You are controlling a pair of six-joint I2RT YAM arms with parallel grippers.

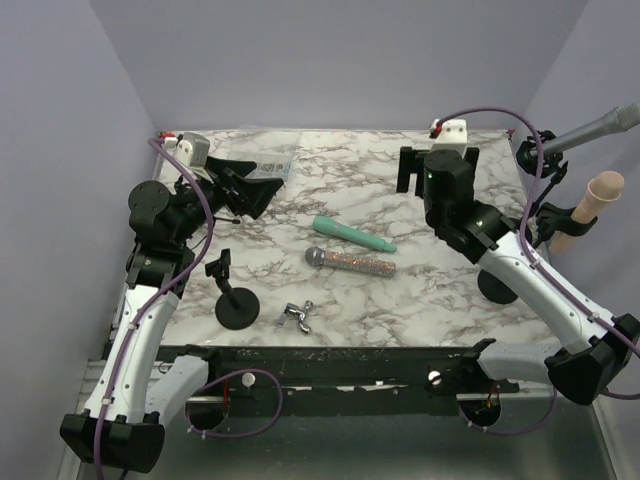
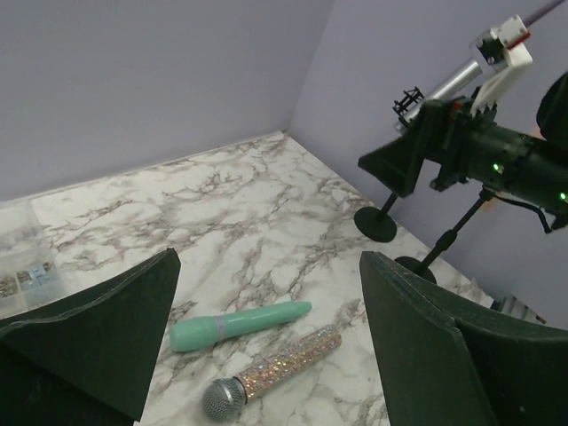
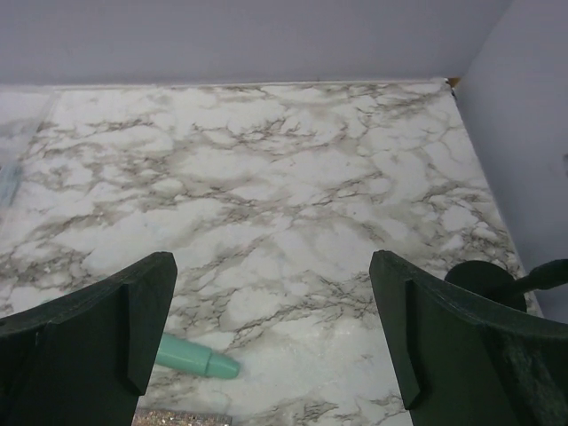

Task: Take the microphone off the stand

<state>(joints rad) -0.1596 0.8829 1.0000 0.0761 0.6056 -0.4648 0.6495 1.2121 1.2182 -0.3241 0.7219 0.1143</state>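
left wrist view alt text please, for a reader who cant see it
A mint green microphone and a glittery microphone with a grey mesh head lie side by side on a marble table, framed by the open left pincer. The right arm hovers at the upper right.

A fixed camera looked down from above and behind me onto the whole marble table (image 1: 420,290). My left wrist camera looked across it toward the far right corner, my right toward the far wall (image 3: 266,35); all shared the mint microphone (image 1: 352,235).
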